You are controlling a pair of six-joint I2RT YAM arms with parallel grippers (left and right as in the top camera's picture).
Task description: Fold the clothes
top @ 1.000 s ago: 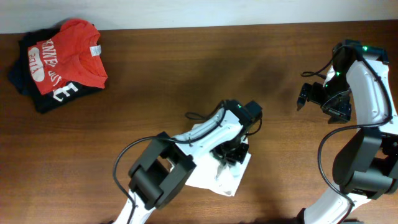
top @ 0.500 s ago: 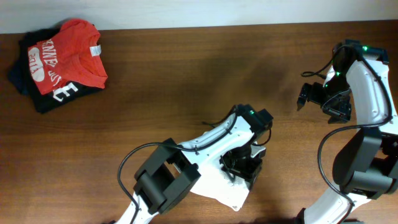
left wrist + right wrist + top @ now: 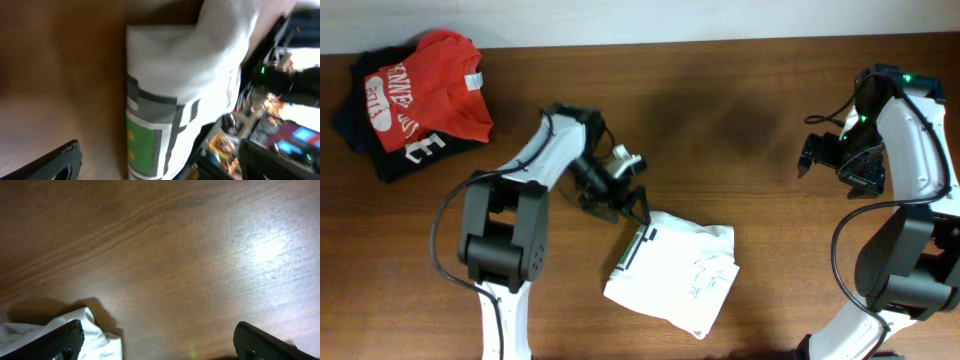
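The clothes, a white T-shirt (image 3: 672, 272), lie folded in a compact bundle at the front middle of the table, the green-and-grey print (image 3: 638, 243) showing along the left edge. My left gripper (image 3: 620, 206) hovers just behind the bundle's back-left corner, open and holding nothing. In the left wrist view the shirt (image 3: 190, 65) and its print (image 3: 142, 145) fill the space ahead of the spread left gripper (image 3: 157, 152). My right gripper (image 3: 813, 155) hangs open at the far right, well away from the shirt. In the right wrist view the right gripper (image 3: 160, 337) is open over bare wood, a white shirt corner (image 3: 97, 335) beside its left finger.
A red shirt with white lettering (image 3: 425, 95) lies on dark folded garments (image 3: 360, 110) at the back left corner. The table's back edge (image 3: 640, 42) runs along the top of the overhead view. Cluttered equipment (image 3: 280, 125) shows beyond the shirt in the left wrist view.
My left gripper has opened, let go of the shirt and swung up and left off the bundle. The shirt now lies uncovered and folded. The right arm has not moved.
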